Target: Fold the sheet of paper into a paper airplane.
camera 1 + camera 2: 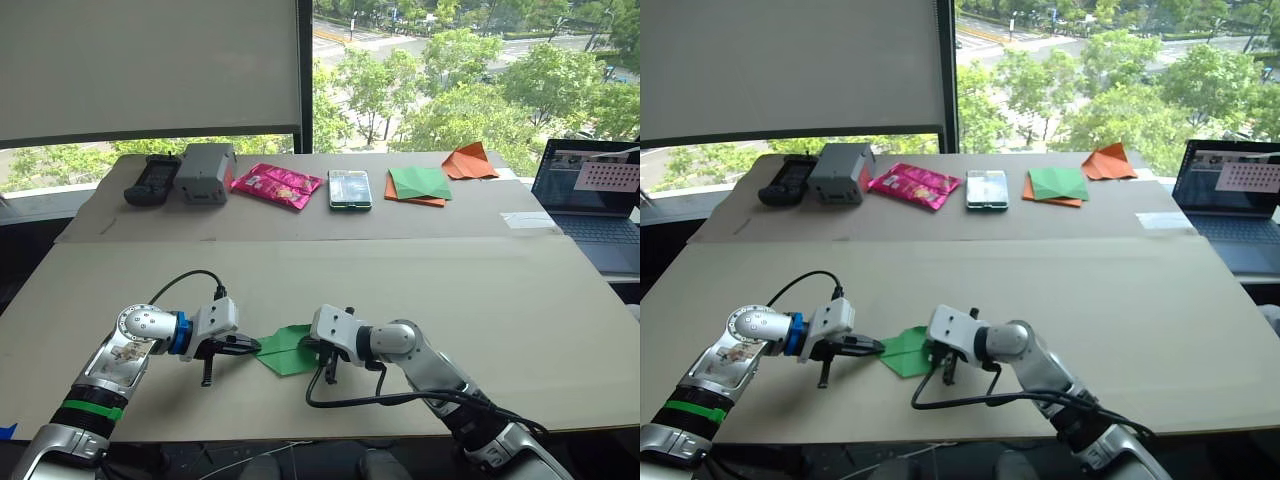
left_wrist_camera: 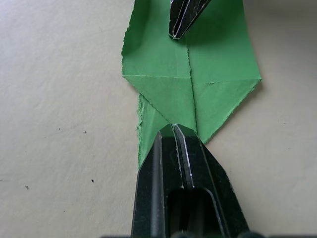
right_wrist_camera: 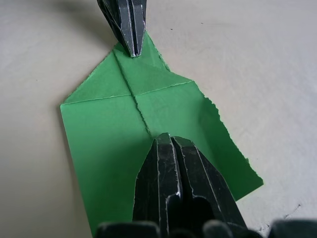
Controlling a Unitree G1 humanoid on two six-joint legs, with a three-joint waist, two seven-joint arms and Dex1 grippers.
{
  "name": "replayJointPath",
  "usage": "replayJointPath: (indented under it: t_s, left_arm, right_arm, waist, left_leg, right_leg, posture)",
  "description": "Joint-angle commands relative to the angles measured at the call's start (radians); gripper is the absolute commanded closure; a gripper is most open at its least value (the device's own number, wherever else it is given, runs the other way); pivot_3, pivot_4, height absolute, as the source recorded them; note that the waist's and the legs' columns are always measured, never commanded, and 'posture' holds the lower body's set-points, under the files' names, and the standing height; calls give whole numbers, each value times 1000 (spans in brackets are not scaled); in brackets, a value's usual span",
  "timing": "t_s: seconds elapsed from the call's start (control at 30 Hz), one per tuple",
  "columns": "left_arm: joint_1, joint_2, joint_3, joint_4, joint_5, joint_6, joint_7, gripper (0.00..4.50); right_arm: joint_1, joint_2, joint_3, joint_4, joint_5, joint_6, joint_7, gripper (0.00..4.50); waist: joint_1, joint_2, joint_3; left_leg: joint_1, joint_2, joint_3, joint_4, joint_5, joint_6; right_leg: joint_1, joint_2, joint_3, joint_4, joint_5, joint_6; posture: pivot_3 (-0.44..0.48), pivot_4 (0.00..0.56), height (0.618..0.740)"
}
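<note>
The sheet of paper [image 1: 286, 351], bright green with a centre crease and two corner folds that form a point, lies flat on the near table between my two grippers. My left gripper [image 2: 174, 129] is shut, and its tips rest on the pointed end of the paper. My right gripper [image 3: 166, 137] is shut too, with its tips pressing on the centre crease near the paper's middle. In the head view the left gripper [image 1: 255, 346] and the right gripper [image 1: 308, 345] face each other across the paper.
Along the far table stand a black device [image 1: 152, 180], a grey box [image 1: 205, 172], a pink packet [image 1: 277, 185], a clear case [image 1: 350, 188], a green-and-orange paper stack [image 1: 420, 185] and an orange pointed paper shape [image 1: 470, 160]. A laptop [image 1: 595, 195] sits at the right.
</note>
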Motion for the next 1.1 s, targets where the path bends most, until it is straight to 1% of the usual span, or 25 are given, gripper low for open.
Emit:
replayJointPath:
  t_s: [0.03,0.67,0.77,0.83,0.9,1.0,1.1]
  left_arm:
    - [10,7,-33,26,40,2,-6,4500]
    - [13,2,-49,25,43,-10,-6,4500]
    - [10,1,-52,25,45,-10,-6,4500]
    - [11,3,-52,22,44,-9,-8,4500]
    - [6,2,-53,23,45,-9,-9,4500]
    - [0,0,-54,26,48,-12,-14,4500]
    - [-3,-2,-54,29,51,-14,-17,4500]
  right_arm:
    - [39,-50,2,60,-33,88,1,4486]
    - [109,-161,-60,-57,-25,160,-3,4486]
    - [107,-164,-107,-108,3,156,-7,4486]
    - [106,-152,-157,-182,61,127,9,4486]
    - [89,-112,-197,-271,135,155,14,4486]
    - [65,-79,-200,-344,189,198,20,4486]
    - [40,-49,-174,-359,198,231,5,4486]
  waist:
    - [0,0,0]
    - [7,-3,-2]
    - [8,-3,-2]
    - [9,-4,-2]
    - [7,-3,1]
    - [0,-1,5]
    - [-1,0,5]
  left_leg:
    - [0,0,0,0,0,0]
    - [-1,-1,1,0,-1,-1]
    - [-1,-1,1,0,-1,-2]
    - [-2,-1,1,0,-2,-3]
    - [-2,-1,1,0,-1,-2]
    - [-3,-1,1,-1,-1,-2]
    - [-2,-1,1,-2,-1,-1]
  right_leg:
    - [0,0,0,0,0,0]
    - [1,-2,0,-5,0,0]
    - [0,-2,0,-5,0,0]
    - [0,-2,0,-5,0,0]
    - [0,-2,0,-5,0,0]
    - [-1,-2,0,-5,0,0]
    - [-1,-2,0,-5,0,1]
  posture:
    - [0,150,740]
    - [0,150,740]
    - [0,150,740]
    - [0,150,740]
    - [0,150,740]
    - [0,150,740]
    - [0,150,740]
